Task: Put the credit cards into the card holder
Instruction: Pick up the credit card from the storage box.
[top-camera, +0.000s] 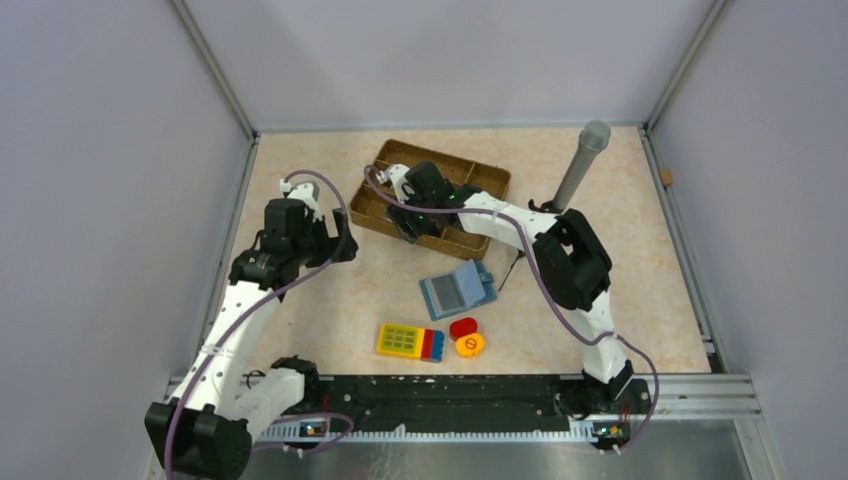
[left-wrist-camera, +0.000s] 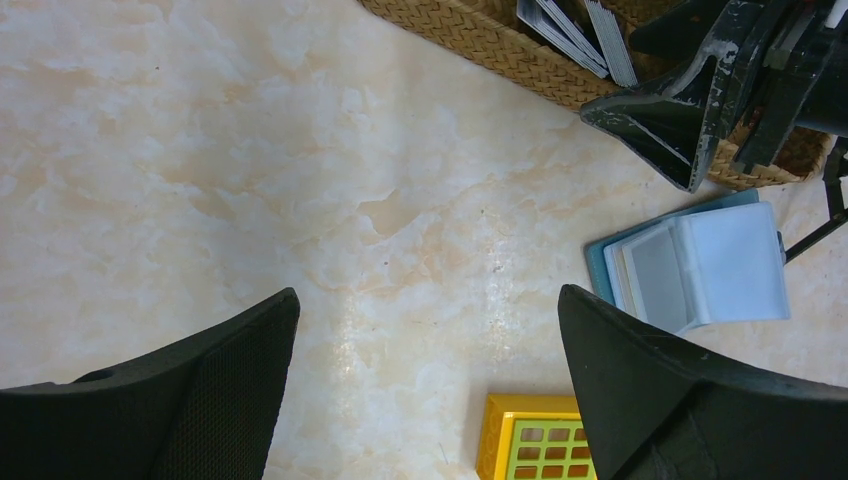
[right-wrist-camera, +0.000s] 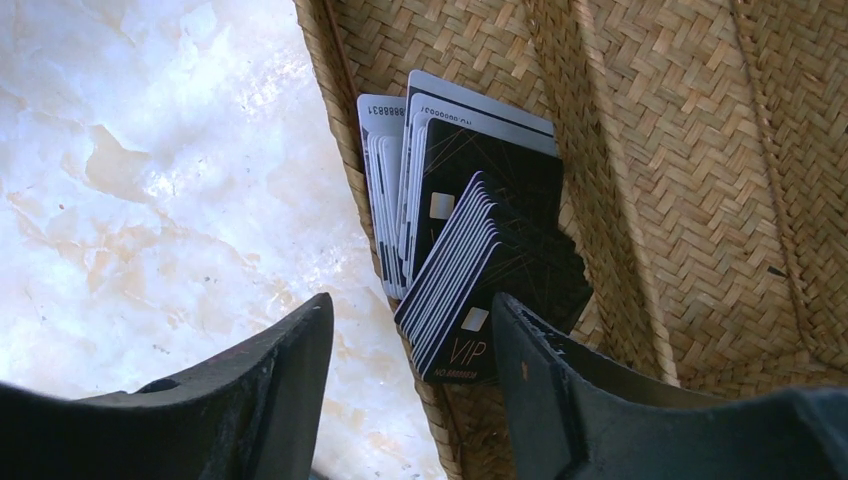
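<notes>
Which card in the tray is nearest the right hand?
The black VIP card, frontmost in the wrist view, just beside the right hand; the other cards sit farther back.

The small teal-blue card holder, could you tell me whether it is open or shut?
Open: the card holder lies spread, pale pocketed inside facing up.

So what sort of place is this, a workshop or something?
Probably a robotics lab test booth: plain grey panels box in a tabletop, two robot arms are bolted to a rail, and a wicker tray and card holder look like practice props.
</notes>
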